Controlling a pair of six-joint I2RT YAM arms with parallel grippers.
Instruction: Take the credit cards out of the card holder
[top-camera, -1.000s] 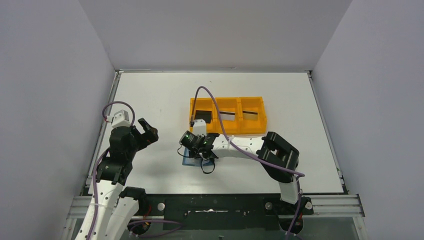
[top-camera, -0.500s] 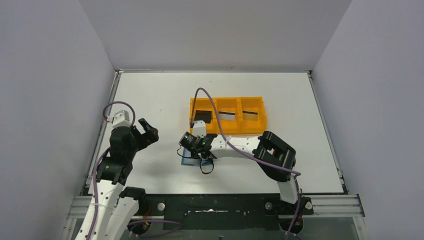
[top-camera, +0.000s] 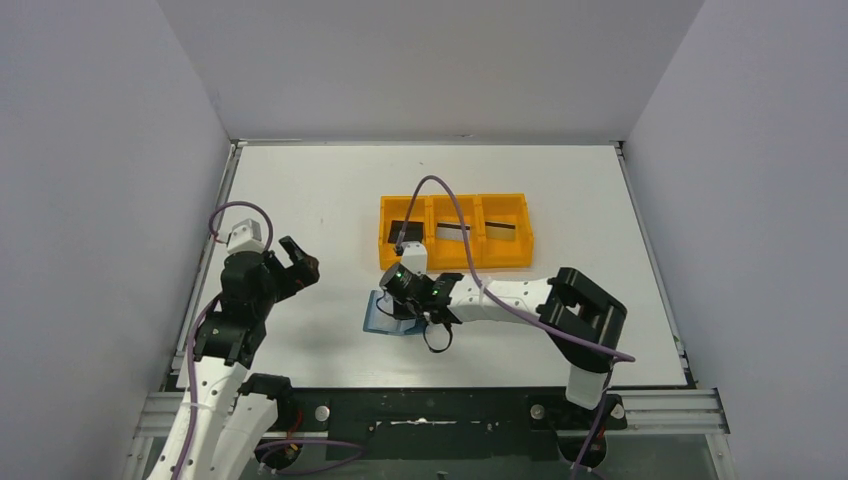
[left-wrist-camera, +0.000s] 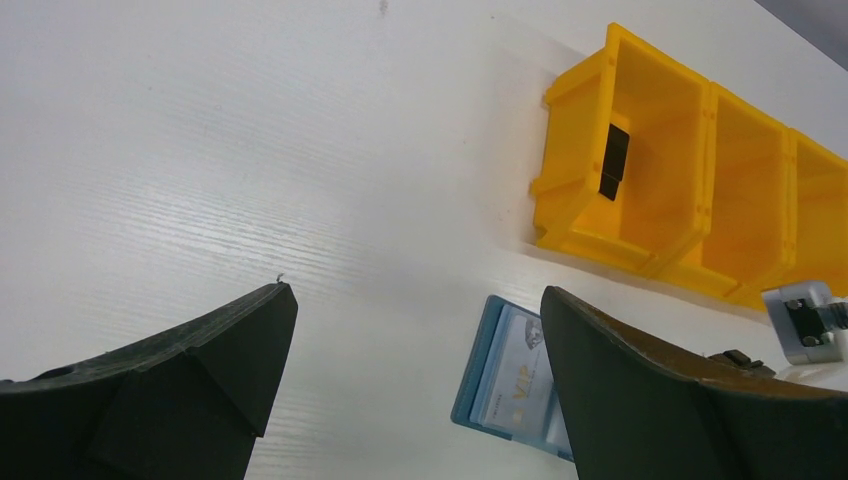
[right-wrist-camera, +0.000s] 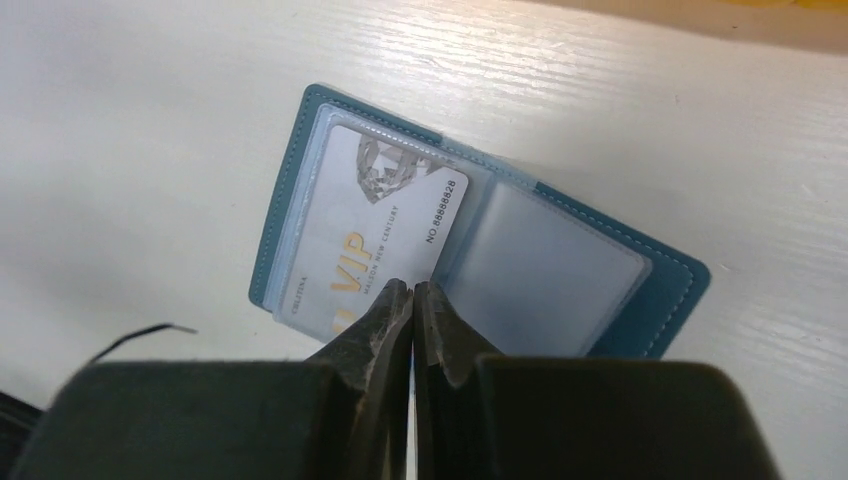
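The card holder (right-wrist-camera: 660, 290) is a teal wallet lying open and flat on the white table, also seen in the top view (top-camera: 380, 316) and the left wrist view (left-wrist-camera: 476, 375). A silver-grey VIP credit card (right-wrist-camera: 360, 230) sits askew in its left clear pocket; the right pocket (right-wrist-camera: 545, 270) looks empty. My right gripper (right-wrist-camera: 413, 288) is shut, its tips on the card's right edge; I cannot tell whether they pinch it. My left gripper (left-wrist-camera: 415, 330) is open and empty, raised to the wallet's left (top-camera: 298, 262).
An orange three-compartment tray (top-camera: 455, 205) stands just behind the wallet. It holds a black card (top-camera: 405, 231) in the left bin and silver-grey dark-striped cards in the middle (top-camera: 454, 232) and right (top-camera: 502, 228) bins. The right arm's purple cable arcs over the tray.
My right gripper has turned a little, almost in place, uncovering the left part of the wallet. The left arm has not moved.
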